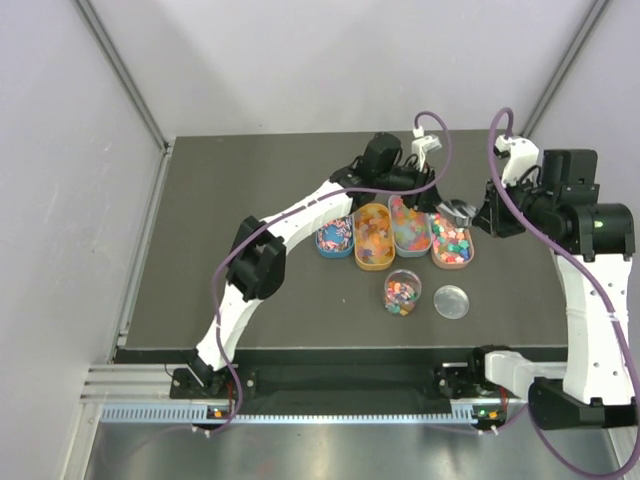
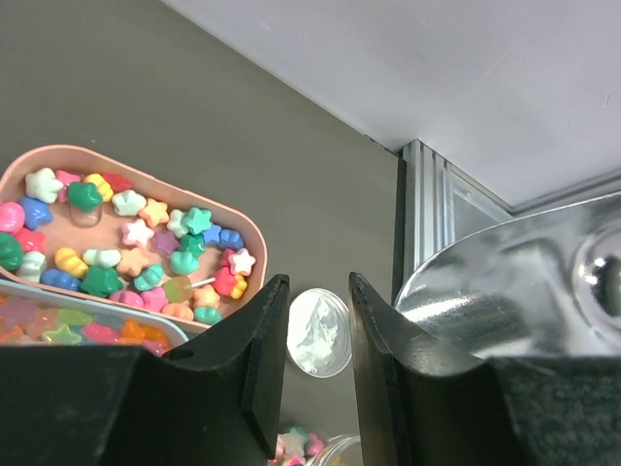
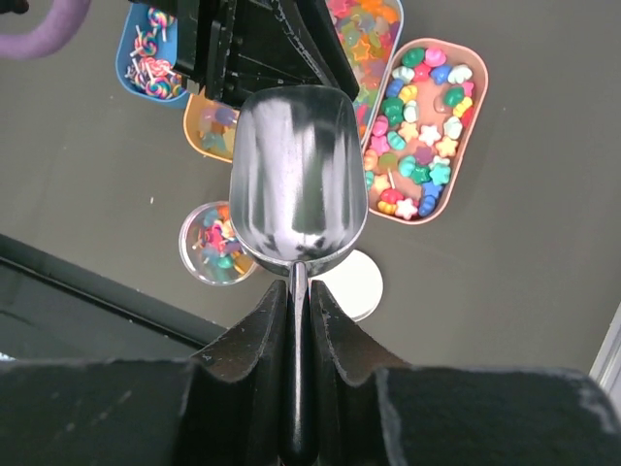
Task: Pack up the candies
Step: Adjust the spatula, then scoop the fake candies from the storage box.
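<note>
Candies fill four oval trays in a row at mid-table, and some sit in a clear round jar. My left gripper is open and empty. It hovers over the right end of the row, above the pink tray of star and bear candies. My right gripper is shut on the handle of the silver scoop. The scoop bowl is empty and is held high above the far end of the pink tray. The scoop also shows close to the left gripper's right finger.
The jar's lid lies flat beside the jar, seen also in the wrist views. The left arm reaches over the blue and orange trays. The table's far edge and a metal rail are near.
</note>
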Robot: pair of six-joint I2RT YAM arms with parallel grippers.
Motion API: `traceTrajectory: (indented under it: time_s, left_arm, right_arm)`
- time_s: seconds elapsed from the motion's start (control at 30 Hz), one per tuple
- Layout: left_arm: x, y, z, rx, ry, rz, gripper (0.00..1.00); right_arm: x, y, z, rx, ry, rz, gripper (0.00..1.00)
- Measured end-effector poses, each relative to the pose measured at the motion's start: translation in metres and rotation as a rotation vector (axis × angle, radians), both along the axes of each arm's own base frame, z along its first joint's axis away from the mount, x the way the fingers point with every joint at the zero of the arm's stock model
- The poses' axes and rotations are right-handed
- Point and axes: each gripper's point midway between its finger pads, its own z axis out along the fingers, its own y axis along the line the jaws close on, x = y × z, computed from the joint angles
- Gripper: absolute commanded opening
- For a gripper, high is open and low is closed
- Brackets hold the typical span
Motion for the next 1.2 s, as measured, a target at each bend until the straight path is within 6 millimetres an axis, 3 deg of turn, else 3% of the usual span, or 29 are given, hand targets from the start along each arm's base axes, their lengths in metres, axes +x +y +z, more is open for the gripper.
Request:
traceTrajectory:
  time_s: [0.23,0.4,0.5,0.7,0.83,1.03,1.2]
  left_arm:
    - [-0.001,-0.003,-0.005,0.019,-0.011,0.013,0.36]
    - [0.014,0.008,-0.035,0.101,-0.079,0.063,0.36]
    - [0.034,0.029,-0.064,0.163,-0.069,0.116,0.36]
    - [0.092,0.1,-0.103,0.246,-0.008,0.283,0.36]
    - [0.107,0.13,-0.102,0.241,0.013,0.351,0.36]
    - [0.098,0.134,-0.081,0.178,0.013,0.356,0.36]
    - [0.103,0.147,-0.067,0.132,0.015,0.378,0.36]
  right_arm:
    - [0.003,-0.013,-0.001,-0.014,0.005,-0.056,0.0]
    - [0.007,-0.025,-0.013,-0.078,0.034,-0.081,0.0]
    - [0.004,-0.034,-0.04,-0.129,0.104,-0.089,0.0]
    - [0.003,-0.044,-0.099,-0.239,0.315,-0.068,0.0]
    - [0.015,-0.043,-0.114,-0.307,0.377,-0.025,0.0]
    - [0.033,-0.036,-0.127,-0.412,0.418,0.049,0.0]
    - [0.038,-0.04,-0.141,-0.459,0.47,0.065,0.0]
